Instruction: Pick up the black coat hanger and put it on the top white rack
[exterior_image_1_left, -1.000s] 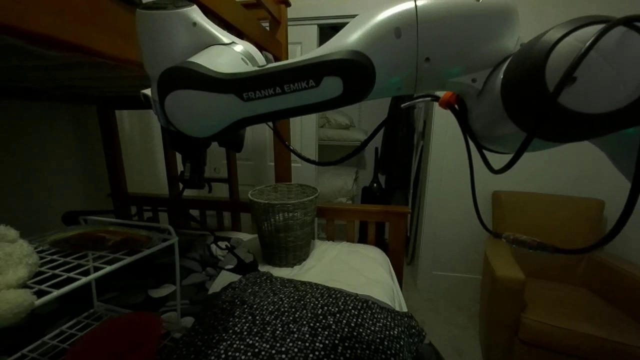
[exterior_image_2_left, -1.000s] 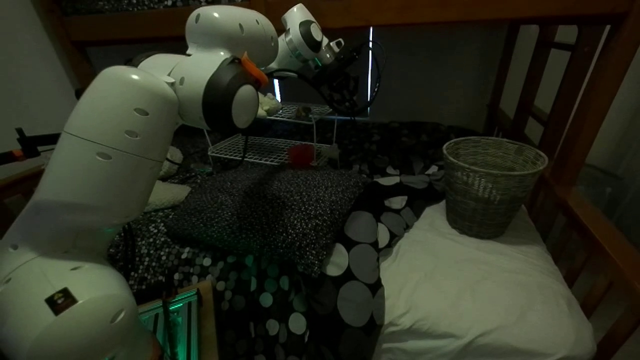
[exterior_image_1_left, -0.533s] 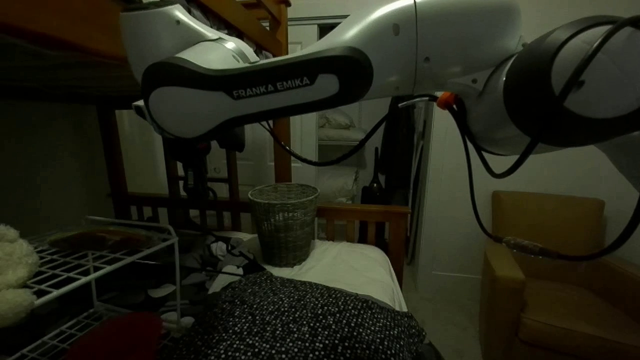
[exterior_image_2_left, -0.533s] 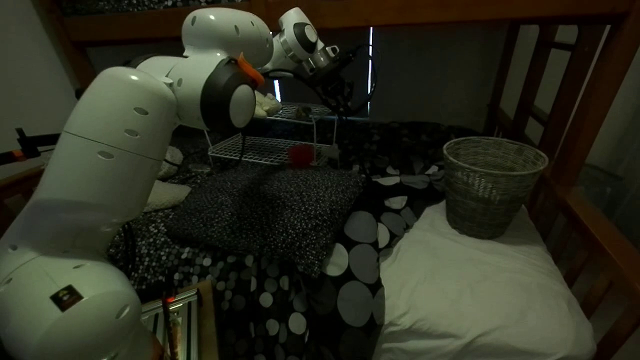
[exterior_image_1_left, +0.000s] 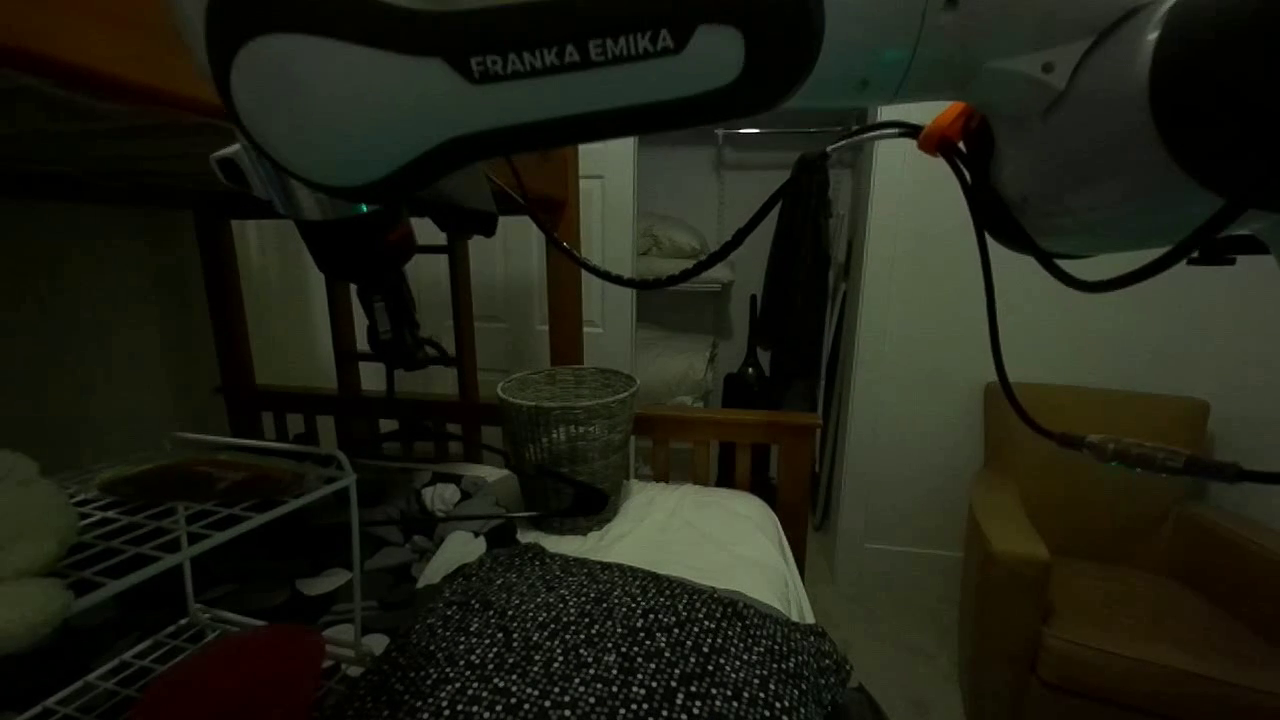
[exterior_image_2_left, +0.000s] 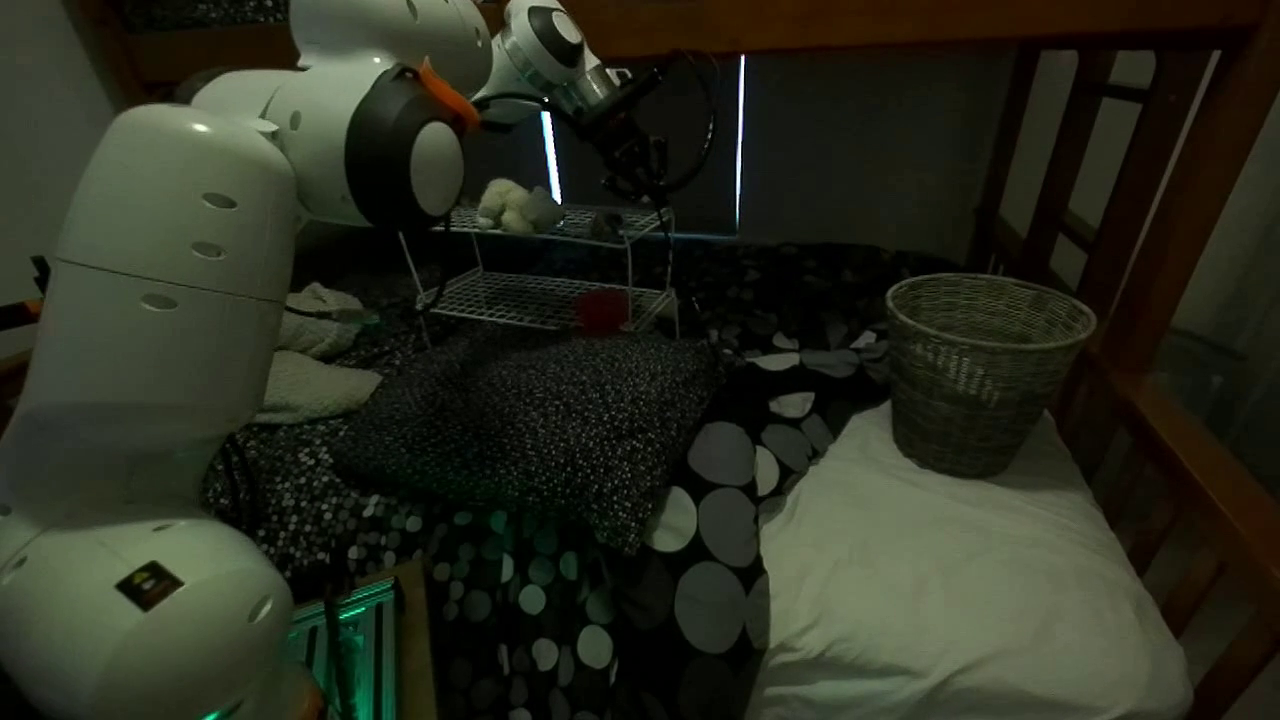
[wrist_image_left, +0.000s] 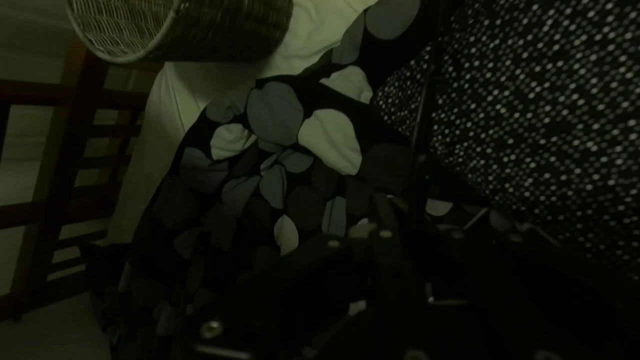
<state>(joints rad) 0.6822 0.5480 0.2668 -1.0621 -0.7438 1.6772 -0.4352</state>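
Observation:
The black coat hanger (exterior_image_1_left: 582, 494) hangs from my gripper (exterior_image_1_left: 410, 356) in an exterior view, its dark corner in front of the wicker bin. It shows nearly edge-on as a thin dark line (exterior_image_2_left: 668, 245) below my gripper (exterior_image_2_left: 645, 188) in an exterior view. In the wrist view the hanger is a dark bar (wrist_image_left: 425, 115) running up from my gripper (wrist_image_left: 400, 205), which looks shut on it; the jaws are very dark. The top white rack (exterior_image_1_left: 220, 540) is at the lower left, and also shows in an exterior view (exterior_image_2_left: 570, 236). My gripper is above and beside its end.
A cream plush toy (exterior_image_2_left: 515, 208) and a packet (exterior_image_1_left: 200, 478) lie on the top rack. A red item (exterior_image_1_left: 240, 680) is on the lower shelf. The wicker bin (exterior_image_2_left: 975, 400) stands on the white pillow (exterior_image_2_left: 950, 580). Bunk-bed wood (exterior_image_2_left: 900, 25) is overhead.
My arm has risen and drawn back toward the rack, leftward in an exterior view. The hanger has moved with the gripper, and its corner now overlaps the bin in an exterior view.

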